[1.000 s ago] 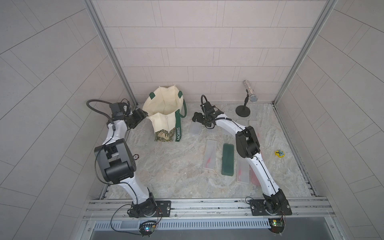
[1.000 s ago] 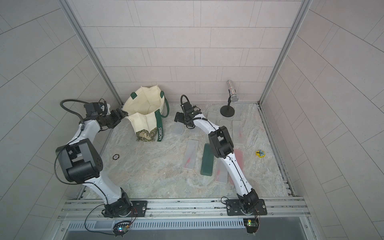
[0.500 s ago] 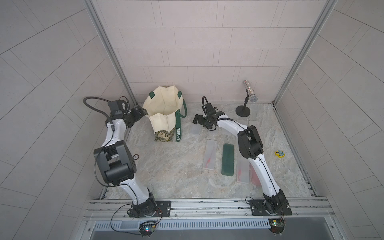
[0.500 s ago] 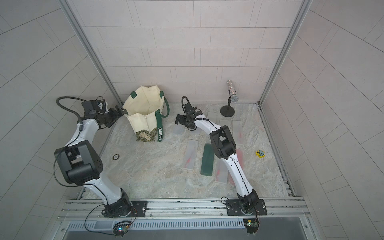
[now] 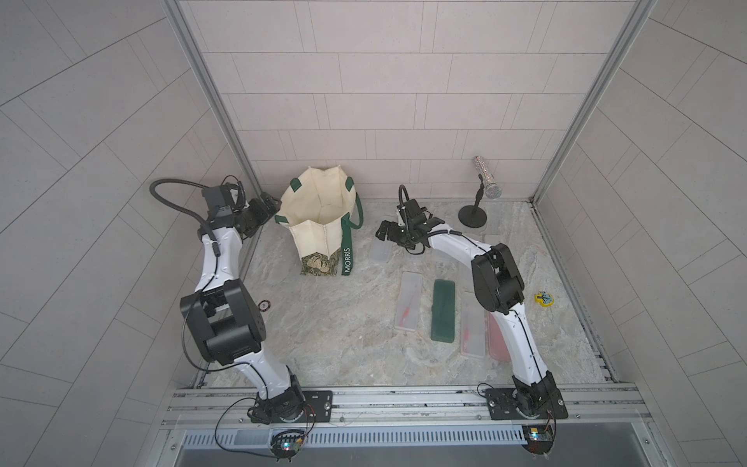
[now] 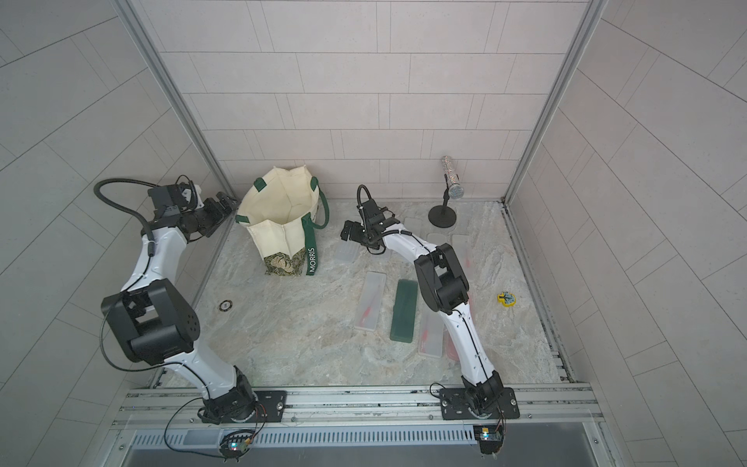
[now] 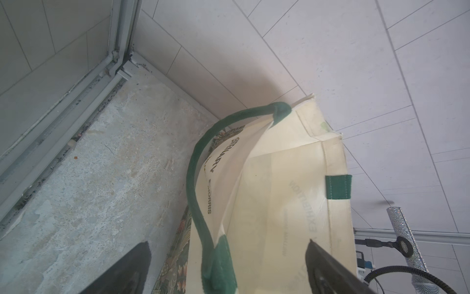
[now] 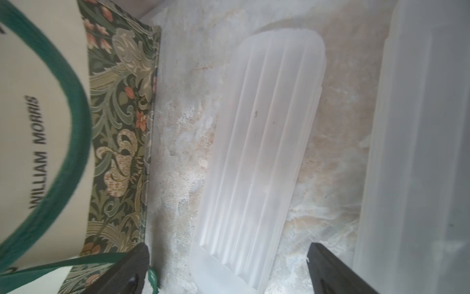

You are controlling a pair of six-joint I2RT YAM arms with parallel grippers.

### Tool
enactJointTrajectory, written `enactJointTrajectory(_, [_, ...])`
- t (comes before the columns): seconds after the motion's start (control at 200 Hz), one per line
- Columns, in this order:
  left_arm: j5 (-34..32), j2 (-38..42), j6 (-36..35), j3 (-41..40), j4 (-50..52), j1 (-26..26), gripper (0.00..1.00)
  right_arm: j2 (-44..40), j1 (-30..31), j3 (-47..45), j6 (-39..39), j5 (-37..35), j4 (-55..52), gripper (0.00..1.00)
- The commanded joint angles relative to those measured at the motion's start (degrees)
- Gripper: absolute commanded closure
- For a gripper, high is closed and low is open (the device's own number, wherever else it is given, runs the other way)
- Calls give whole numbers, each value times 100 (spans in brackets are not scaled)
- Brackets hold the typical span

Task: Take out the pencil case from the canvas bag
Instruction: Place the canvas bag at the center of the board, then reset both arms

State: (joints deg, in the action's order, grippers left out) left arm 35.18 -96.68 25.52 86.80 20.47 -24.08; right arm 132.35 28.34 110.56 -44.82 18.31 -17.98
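Top views: canvas bag (image 5: 319,210) is standing open-mouthed with nothing showing inside. The frosted pencil case (image 5: 380,252) is lying flat on the table (image 5: 343,323), out of the bag at its 4 o'clock, long axis running 12-to-6. The right gripper (image 5: 384,233), the nearer one, is hovering over the case's 12 o'clock end, jaws spread and empty. The left gripper (image 6: 224,202) is gaping at the bag's 9 o'clock rim. Left wrist: fingers are straddling the green strap (image 7: 195,183), not pinching. Right wrist: the ribbed case (image 8: 256,157) is showing between empty fingers.

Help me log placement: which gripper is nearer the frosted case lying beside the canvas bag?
Right. The right gripper hovers open over the frosted case; the left gripper is across the canvas bag from it.
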Motion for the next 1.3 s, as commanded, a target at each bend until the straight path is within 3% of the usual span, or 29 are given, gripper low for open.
enactJointTrajectory(0.0, [-150,595,-250,-116,-84,-1,0,-637,-4,-219,187,-29,343,0])
enactJointTrajectory(0.355, [-266,1645,-1058,-1166,-235,224,0,-1766,-148,-1256,453,-316,822,0])
enactJointTrajectory(0.545, [-495,2292,-1706,-1804,-260,632,0,-2563,-232,-2145,778,-552,1097,0])
enactJointTrajectory(0.941, [-638,3520,-2200,-3483,-979,1406,0,-4359,-698,-4129,1445,-1096,1303,0])
enactJointTrajectory(1.056, [-614,3613,-2305,-3871,-1230,1483,0,-4867,-898,-4672,1755,-1322,1309,0])
enactJointTrajectory(1.296, [-1306,3305,-2288,-4707,-2075,1548,0,-5821,-1439,-5676,2353,-1920,1325,0])
